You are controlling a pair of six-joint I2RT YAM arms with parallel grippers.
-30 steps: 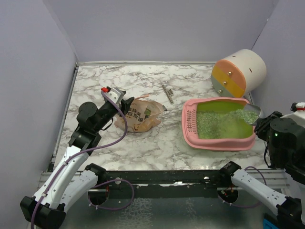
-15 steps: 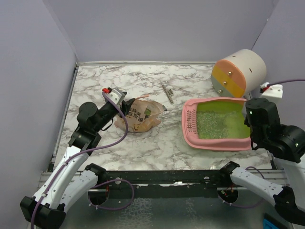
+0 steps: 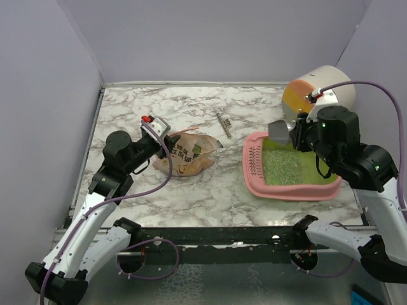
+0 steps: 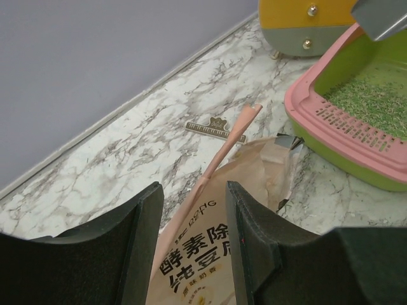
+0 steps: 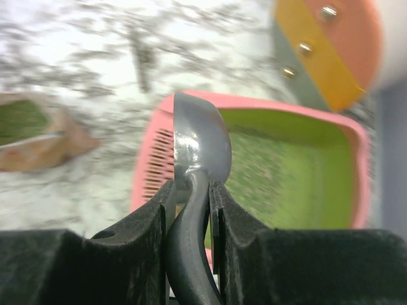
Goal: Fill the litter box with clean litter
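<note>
Your right pincer (image 5: pixel 191 197) is tight on the scoop (image 5: pixel 198 143) handle, above the litter box (image 3: pixel 289 192) on the worktop (image 3: pixel 191 108). The clean litter (image 3: pixel 286 166) lies inside the box. It's loose, light bits, prob spills fast: don't pinch it, carry it in the scoop, kept flat. Your left pincer (image 4: pixel 194 194) sits narrow at the bag (image 4: pixel 210 254); can't tell if it grips

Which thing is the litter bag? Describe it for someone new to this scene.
On the marble table, look left of the pink litter box. The litter bag is the crumpled tan sack at the left gripper, the only paper thing, printed with dark characters.
</note>
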